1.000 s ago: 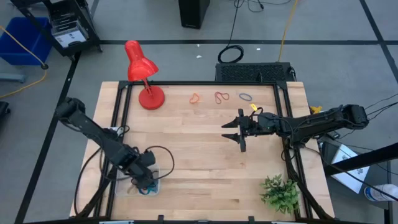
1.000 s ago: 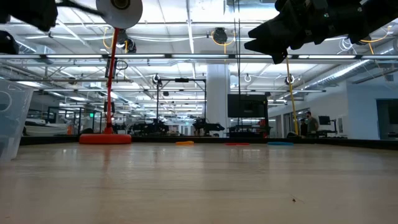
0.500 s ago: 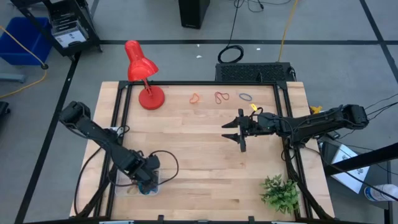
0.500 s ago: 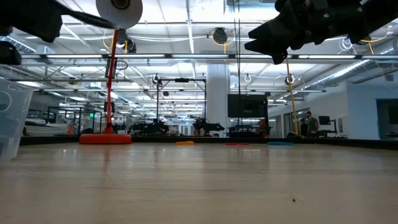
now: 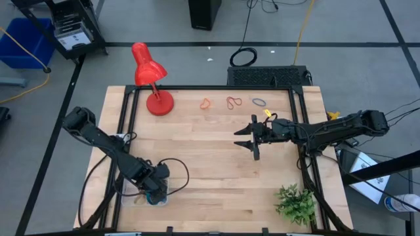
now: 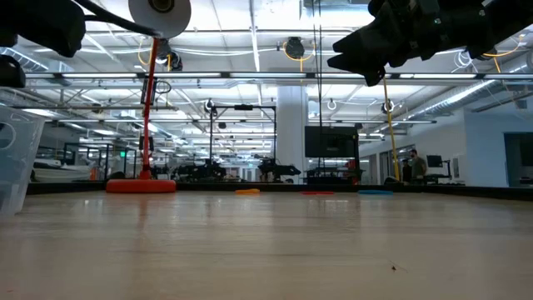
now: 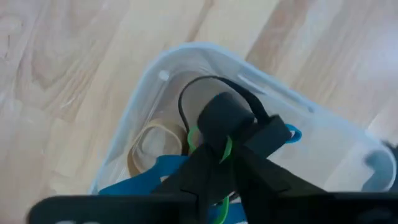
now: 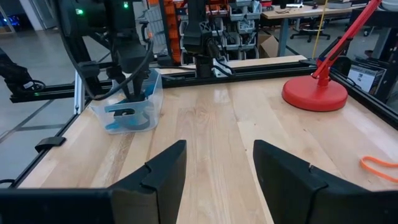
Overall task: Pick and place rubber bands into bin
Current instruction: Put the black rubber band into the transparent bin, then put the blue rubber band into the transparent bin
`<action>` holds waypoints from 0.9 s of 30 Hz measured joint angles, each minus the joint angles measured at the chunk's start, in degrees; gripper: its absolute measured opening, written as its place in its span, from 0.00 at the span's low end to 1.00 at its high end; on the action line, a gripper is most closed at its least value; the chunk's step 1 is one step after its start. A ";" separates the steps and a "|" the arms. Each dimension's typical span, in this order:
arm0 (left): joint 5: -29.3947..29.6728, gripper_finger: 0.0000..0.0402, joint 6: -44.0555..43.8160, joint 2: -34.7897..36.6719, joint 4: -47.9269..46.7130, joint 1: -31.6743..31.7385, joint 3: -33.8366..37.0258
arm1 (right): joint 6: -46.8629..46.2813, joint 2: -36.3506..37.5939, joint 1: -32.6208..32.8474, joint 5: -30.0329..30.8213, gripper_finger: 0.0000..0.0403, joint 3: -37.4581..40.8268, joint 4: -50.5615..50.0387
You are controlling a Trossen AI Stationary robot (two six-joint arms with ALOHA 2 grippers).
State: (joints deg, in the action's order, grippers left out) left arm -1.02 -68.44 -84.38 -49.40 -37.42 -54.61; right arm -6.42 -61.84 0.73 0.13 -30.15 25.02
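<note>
The clear bin [image 5: 146, 197] stands at the table's near left; it also shows in the left wrist view [image 7: 155, 68] and the right wrist view [image 8: 127, 102]. It holds tan [image 7: 148, 146] and blue [image 7: 140, 183] rubber bands. My left gripper [image 5: 155, 191] reaches down into the bin, slightly open, with a green band [image 7: 227, 148] between its fingers and a black band [image 7: 208, 79] looped past their tips. My right gripper [image 5: 253, 139] hangs open and empty above the table's middle right. Orange [image 5: 206, 103], red [image 5: 233, 102] and dark [image 5: 260, 101] bands lie flat near the far edge. My left gripper has the green band [image 7: 227, 148] between its two slightly open fingers, coming from above and pointing down into the bin. More green shows beside the fingers [image 7: 193, 135]. Whether the black loop is also caught, I cannot tell: the fingers hide where it ends.
A red desk lamp [image 5: 149, 78] stands at the far left and a small green plant [image 5: 295, 203] at the near right corner. Black frame rails [image 5: 128, 118] run along the table's sides.
My left gripper has moved a little toward the table's near edge and down into the bin, then kept still. My right gripper has not moved.
</note>
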 joint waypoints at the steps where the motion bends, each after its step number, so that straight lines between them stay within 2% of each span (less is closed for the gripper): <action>1: 0.00 0.22 -0.82 0.00 -0.01 0.22 0.02 | 0.00 0.00 0.00 -0.01 0.45 0.00 0.00; 7: -1.42 0.42 1.42 0.02 -0.03 0.90 0.00 | 0.02 0.00 0.00 -0.01 0.45 0.00 -0.02; 10: -2.98 0.49 3.37 0.69 -0.28 1.08 0.02 | 0.02 0.00 0.00 -0.01 0.45 0.00 -0.02; 13: -2.08 0.54 2.72 3.15 -0.36 1.08 0.02 | 0.02 0.00 0.02 -0.03 0.45 0.00 -0.02; 16: 3.01 0.56 2.54 7.51 -0.03 1.04 0.02 | 0.02 0.00 0.02 -0.22 0.45 0.00 0.00; 19: 11.29 0.57 4.93 12.69 0.00 1.04 0.02 | 0.03 0.00 0.07 -0.25 0.45 0.00 0.00; 23: 22.95 0.57 13.58 19.81 0.01 1.08 0.02 | 0.02 0.00 0.07 -0.25 0.45 0.00 0.00; 27: 29.94 0.57 21.84 25.17 0.01 1.08 0.02 | 0.00 0.00 0.07 -0.24 0.45 -0.02 0.00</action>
State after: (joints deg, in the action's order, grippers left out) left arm 28.92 -46.60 -59.21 -49.39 -36.34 -54.59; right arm -6.42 -61.84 0.80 -0.11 -30.17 25.02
